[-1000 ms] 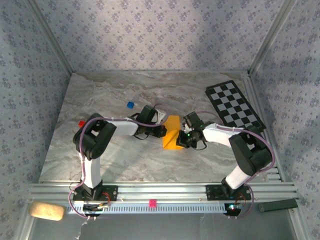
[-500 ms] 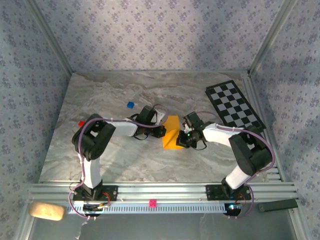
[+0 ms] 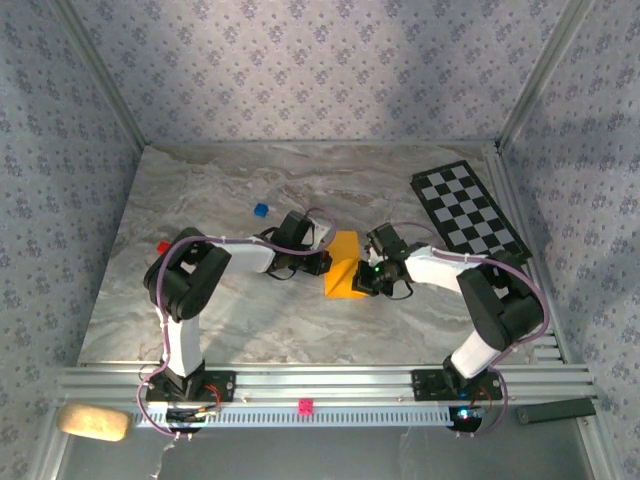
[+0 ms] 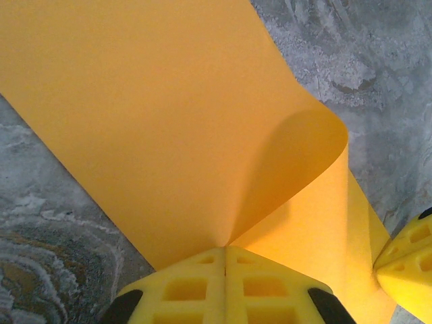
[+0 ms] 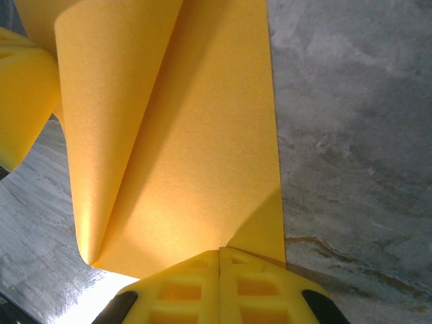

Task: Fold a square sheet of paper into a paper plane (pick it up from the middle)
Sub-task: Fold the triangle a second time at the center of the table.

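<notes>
Item: square sheet of paper (image 3: 344,264), orange-yellow, lying mid-table (image 3: 230,320) between the two arms, bent over itself in a soft roll rather than a pressed crease. Left pincer (image 4: 225,251): pressed together on the sheet, both layers meeting at its tips. Right pincer (image 5: 221,254): likewise pinching the opposite edge. Hazards, as judged: with the bend rounded, any mismatch of the pinched edges would likely set a crooked crease once flattened. Arms pulling apart could tear the thin paper or drag it from one grip. Views: the top camera gives placement, with the blue cube (image 3: 261,210) and checkered board (image 3: 468,211) well apart from the work, and the fold reads as a flap with a slanting edge. The left wrist camera shows the curled lobe standing up. The right wrist camera shows the upper flap lying over a lower layer, its long edge straight along the table.
</notes>
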`<state>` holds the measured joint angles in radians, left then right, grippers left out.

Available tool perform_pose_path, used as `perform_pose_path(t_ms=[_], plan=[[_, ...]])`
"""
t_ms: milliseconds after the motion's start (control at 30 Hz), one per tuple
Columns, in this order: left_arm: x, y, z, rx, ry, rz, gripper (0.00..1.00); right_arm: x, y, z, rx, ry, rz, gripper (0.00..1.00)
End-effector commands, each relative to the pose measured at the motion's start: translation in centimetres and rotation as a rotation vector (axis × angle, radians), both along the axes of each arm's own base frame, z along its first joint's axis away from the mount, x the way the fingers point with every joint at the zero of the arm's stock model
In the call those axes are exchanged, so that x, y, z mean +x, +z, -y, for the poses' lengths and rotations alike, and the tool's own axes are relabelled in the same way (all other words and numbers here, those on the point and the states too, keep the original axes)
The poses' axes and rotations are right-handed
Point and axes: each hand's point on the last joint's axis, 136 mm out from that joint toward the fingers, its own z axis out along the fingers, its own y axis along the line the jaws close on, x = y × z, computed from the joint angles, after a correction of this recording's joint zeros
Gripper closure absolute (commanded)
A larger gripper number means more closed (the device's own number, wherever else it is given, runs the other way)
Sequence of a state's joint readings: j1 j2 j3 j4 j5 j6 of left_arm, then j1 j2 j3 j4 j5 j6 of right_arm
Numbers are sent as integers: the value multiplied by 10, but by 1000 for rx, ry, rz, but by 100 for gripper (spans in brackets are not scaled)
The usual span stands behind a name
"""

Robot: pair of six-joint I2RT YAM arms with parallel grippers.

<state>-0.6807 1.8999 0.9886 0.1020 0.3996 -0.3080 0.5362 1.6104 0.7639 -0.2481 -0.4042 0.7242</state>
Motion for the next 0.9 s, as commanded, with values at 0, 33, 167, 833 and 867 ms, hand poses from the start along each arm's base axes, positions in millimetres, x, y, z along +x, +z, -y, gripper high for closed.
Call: perform_pose_path(t_ms=[0, 33, 167, 833, 867], plan=[[1, -3, -1, 7, 2, -12, 100, -2, -5, 4, -30, -5, -29, 94], [1, -4, -2, 13, 5, -15, 100, -2, -5, 4, -28, -5, -26, 94], [-2, -10, -6, 28, 13, -26, 100, 1, 0, 2, -17, -9, -11, 92], [-6, -14, -11, 34, 27, -37, 100, 46, 61, -58, 367, -96, 164, 99], [-7, -15, -12, 38, 26, -39, 100, 46, 60, -62, 369, -92, 159, 99]])
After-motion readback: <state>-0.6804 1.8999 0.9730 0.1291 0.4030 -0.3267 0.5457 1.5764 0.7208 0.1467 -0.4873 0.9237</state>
